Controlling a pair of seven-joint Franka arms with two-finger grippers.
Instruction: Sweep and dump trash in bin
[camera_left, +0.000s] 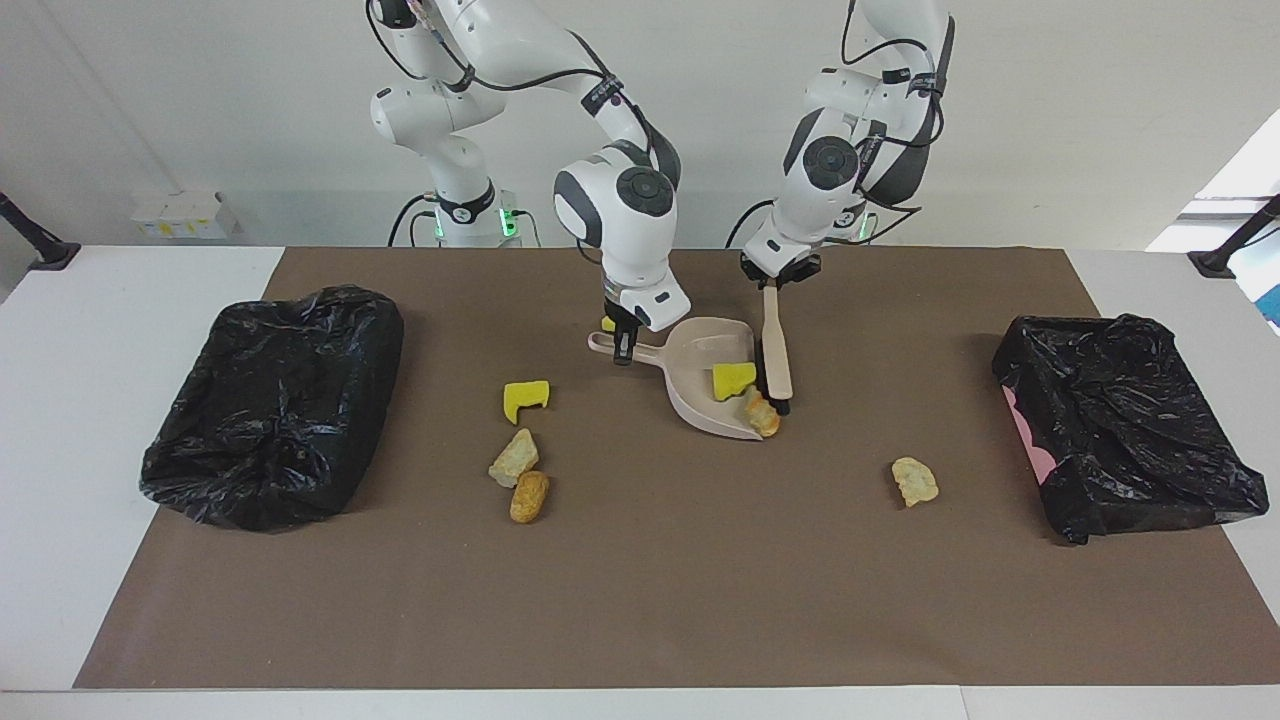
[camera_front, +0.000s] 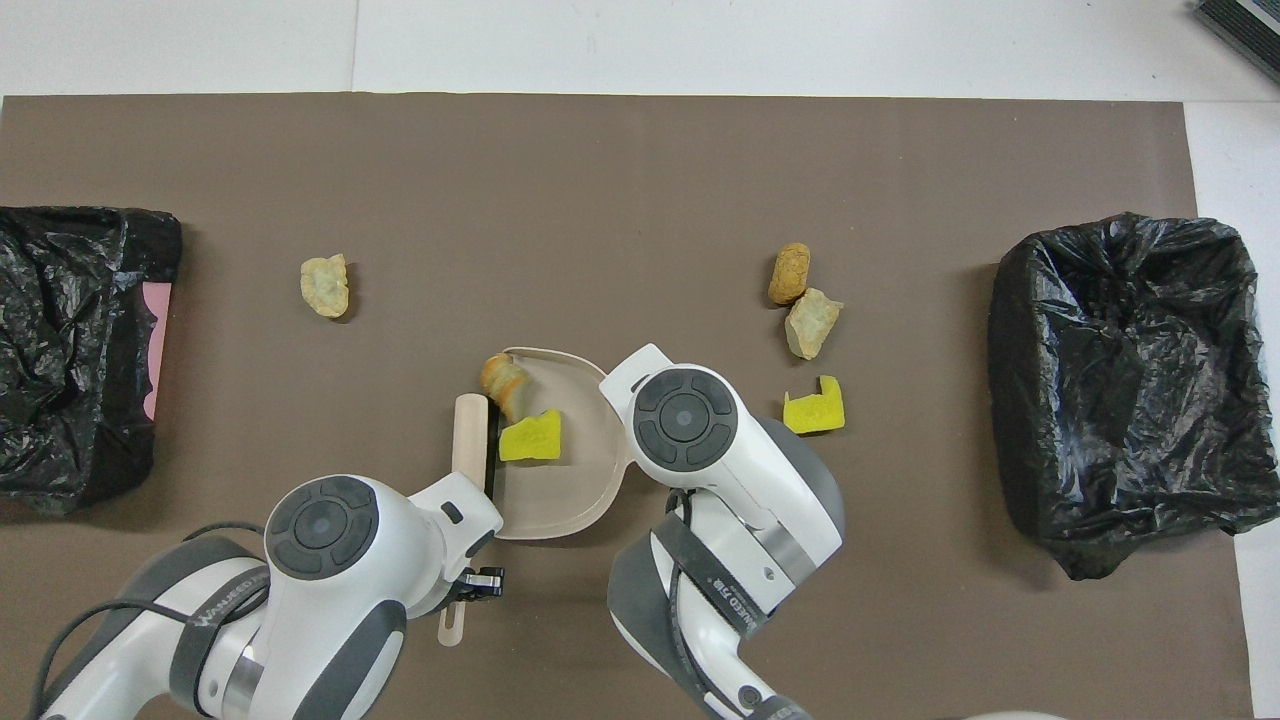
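Observation:
My right gripper (camera_left: 624, 345) is shut on the handle of the beige dustpan (camera_left: 700, 350), which rests on the mat; in the overhead view the wrist hides the gripper. My left gripper (camera_left: 775, 277) is shut on the handle of the beige brush (camera_left: 776, 360), whose black bristles touch the mat beside the pan's mouth. One yellow sponge chunk (camera_left: 733, 380) lies in the pan (camera_front: 560, 490). A brown bread lump (camera_left: 762, 412) sits at the pan's lip against the brush (camera_front: 468, 435). On the mat toward the right arm's end lie a yellow sponge (camera_left: 525, 399), a tan lump (camera_left: 514, 458) and a golden-brown lump (camera_left: 529, 496).
A beige lump (camera_left: 915, 481) lies alone toward the left arm's end. A black-bagged bin (camera_left: 275, 400) stands at the right arm's end of the brown mat. Another black-bagged bin (camera_left: 1120, 420), with pink showing at its side, stands at the left arm's end.

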